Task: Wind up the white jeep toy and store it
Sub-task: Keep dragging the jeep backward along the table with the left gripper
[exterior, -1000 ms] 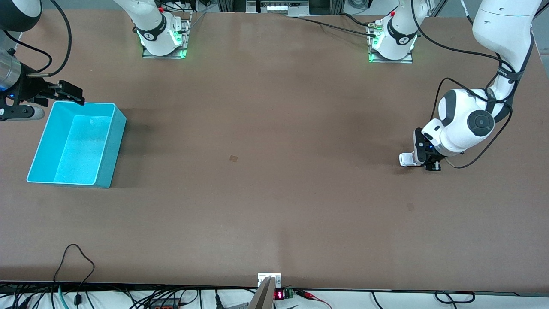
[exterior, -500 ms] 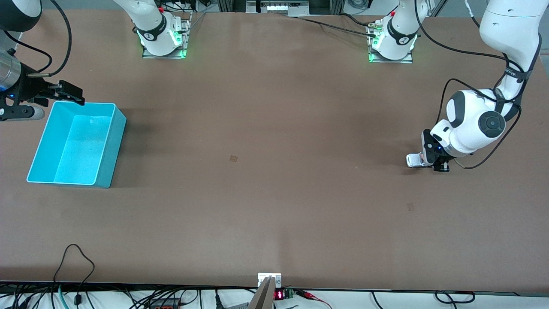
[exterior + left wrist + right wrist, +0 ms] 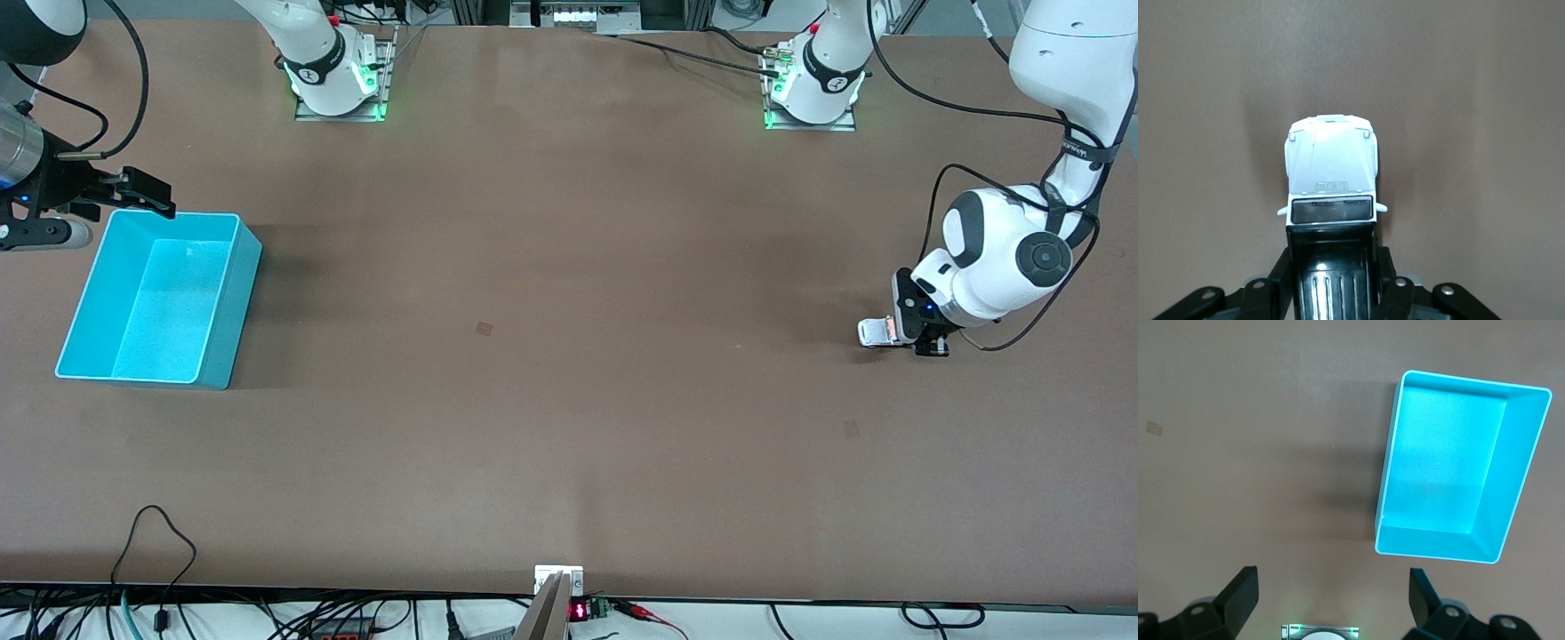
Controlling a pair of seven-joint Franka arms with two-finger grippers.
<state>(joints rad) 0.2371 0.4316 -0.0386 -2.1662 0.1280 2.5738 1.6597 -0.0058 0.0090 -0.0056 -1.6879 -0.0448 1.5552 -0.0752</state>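
Observation:
The white jeep toy [image 3: 876, 332] sits low on the brown table at the left arm's end. My left gripper [image 3: 917, 336] is shut on its rear part. In the left wrist view the jeep [image 3: 1331, 170] points away from the camera, with its black roof between the fingers of the left gripper [image 3: 1331, 267]. The turquoise bin [image 3: 236, 302] stands empty at the right arm's end. My right gripper [image 3: 147, 194] is open and empty, hovering over the table by the bin's corner. The right wrist view shows the bin [image 3: 1431, 540] ahead of the open right gripper [image 3: 1331, 600].
The two arm bases [image 3: 338, 84] [image 3: 813, 93] stand along the table edge farthest from the front camera. A small tan mark [image 3: 484, 328] lies mid-table. Cables and a small box [image 3: 558, 578] sit at the edge nearest the camera.
My left gripper has dragged the jeep along the table toward the left arm's end. The right arm has not moved.

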